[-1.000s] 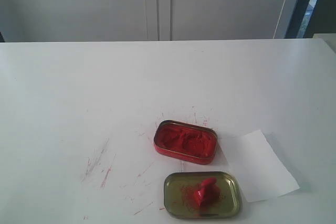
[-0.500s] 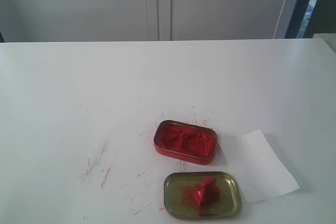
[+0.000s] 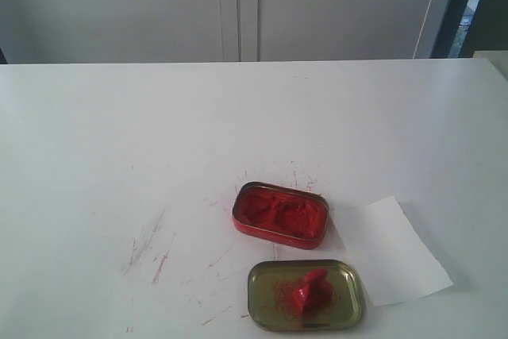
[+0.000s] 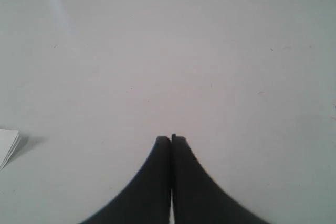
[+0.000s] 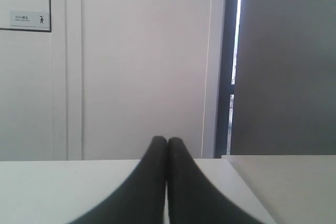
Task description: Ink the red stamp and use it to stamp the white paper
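Left gripper [image 4: 171, 139] & right gripper [image 5: 167, 140]: both pinched closed, tips touching, nothing btwn them. Flat white tabletop [image 3: 119, 140] w/ thin red scratch marks [image 3: 151, 252] left of centre; pale cabinet doors [image 3: 238, 5] behind far edge. Small wall label [image 5: 29, 19], text too small to read. Small solid-red stamp [image 3: 309, 290] lies in gold-olive metal lid [image 3: 345, 291] at near edge. Open rectangular red tin of ink paste [image 3: 279, 213] sits just beyond it, thin white paper sheet [image 3: 393, 250] just right of both. Broad open tabletop to left & far side.

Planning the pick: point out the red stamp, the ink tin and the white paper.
red stamp [image 3: 309, 290], exterior view, mid-body.
ink tin [image 3: 274, 233], exterior view, front wall.
white paper [image 3: 393, 252], exterior view, sheet centre.
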